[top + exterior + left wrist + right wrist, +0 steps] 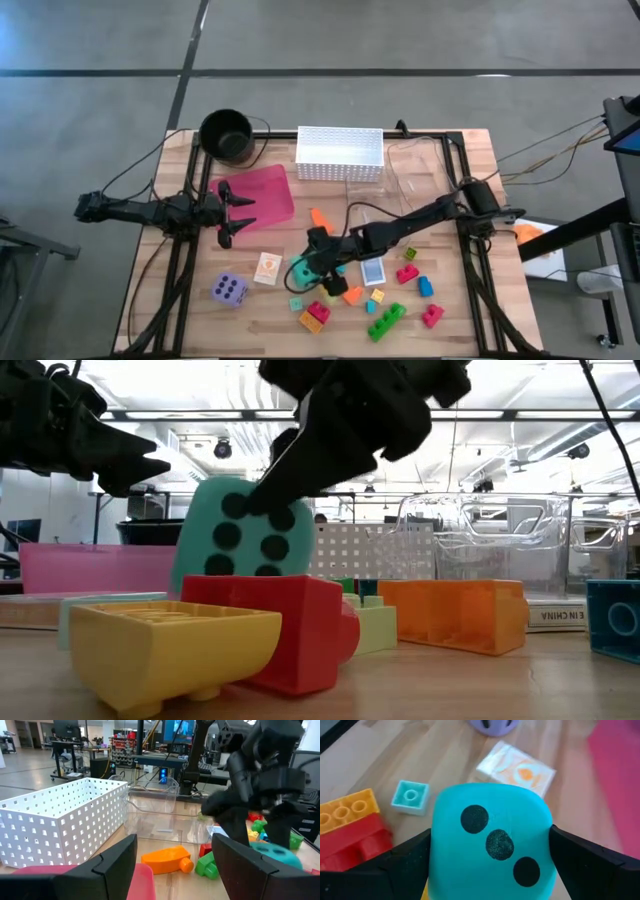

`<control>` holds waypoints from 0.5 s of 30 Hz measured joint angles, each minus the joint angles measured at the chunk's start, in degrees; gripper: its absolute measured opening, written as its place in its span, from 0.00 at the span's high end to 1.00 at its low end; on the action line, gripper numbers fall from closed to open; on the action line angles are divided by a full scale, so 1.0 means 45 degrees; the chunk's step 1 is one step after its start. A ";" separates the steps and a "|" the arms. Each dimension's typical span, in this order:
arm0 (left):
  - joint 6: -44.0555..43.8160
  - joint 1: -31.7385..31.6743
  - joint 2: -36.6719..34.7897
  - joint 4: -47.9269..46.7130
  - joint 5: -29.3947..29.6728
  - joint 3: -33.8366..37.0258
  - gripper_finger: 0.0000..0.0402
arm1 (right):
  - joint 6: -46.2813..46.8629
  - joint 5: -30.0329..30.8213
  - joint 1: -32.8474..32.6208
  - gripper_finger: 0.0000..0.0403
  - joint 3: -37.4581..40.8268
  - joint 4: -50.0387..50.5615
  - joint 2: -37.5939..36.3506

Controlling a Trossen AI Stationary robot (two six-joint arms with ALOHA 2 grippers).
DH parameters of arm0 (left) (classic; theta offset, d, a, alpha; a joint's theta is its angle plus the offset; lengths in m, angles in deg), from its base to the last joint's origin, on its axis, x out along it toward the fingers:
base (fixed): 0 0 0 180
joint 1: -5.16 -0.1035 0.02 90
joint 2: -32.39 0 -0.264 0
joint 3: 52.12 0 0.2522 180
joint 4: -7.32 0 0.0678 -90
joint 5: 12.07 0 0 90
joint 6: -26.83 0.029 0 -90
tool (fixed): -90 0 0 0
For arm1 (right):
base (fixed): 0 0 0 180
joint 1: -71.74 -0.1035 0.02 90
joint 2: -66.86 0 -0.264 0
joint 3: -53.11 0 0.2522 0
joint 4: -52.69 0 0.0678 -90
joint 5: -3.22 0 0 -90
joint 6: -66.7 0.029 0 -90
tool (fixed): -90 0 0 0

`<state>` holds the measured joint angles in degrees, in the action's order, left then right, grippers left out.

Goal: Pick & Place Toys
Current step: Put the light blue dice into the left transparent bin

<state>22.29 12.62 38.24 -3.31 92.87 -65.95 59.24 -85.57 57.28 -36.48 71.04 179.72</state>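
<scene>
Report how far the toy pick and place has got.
Done: nothing visibly placed; the pink tray looks bare.
In hand: the right tool has its fingers on either side of the teal die. The left tool waits open over the tray's edge.
Left: the purple die, cards and scattered blocks lie on the table.

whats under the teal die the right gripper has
The right gripper grips the teal die above the wooden table. A yellow block and red block lie beside; directly beneath is hidden.
</scene>
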 joint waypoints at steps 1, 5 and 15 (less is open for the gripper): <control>0.0000 0.0000 -0.0003 0.0000 0.0000 0.0000 0.35 | -0.0202 0.0183 0.0009 0.10 0.0000 0.0084 -0.0214; 0.0000 -0.0003 0.0000 0.0000 0.0000 0.0000 0.35 | -0.0887 0.0882 0.0009 0.10 0.0019 0.0643 -0.1102; 0.0000 -0.0001 0.0026 0.0002 -0.0002 0.0000 0.35 | -0.0824 0.3827 0.0009 0.10 0.0347 0.4856 -0.4417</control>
<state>22.29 12.62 38.36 -3.29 92.86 -65.95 55.53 -68.35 57.32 -34.92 92.89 159.85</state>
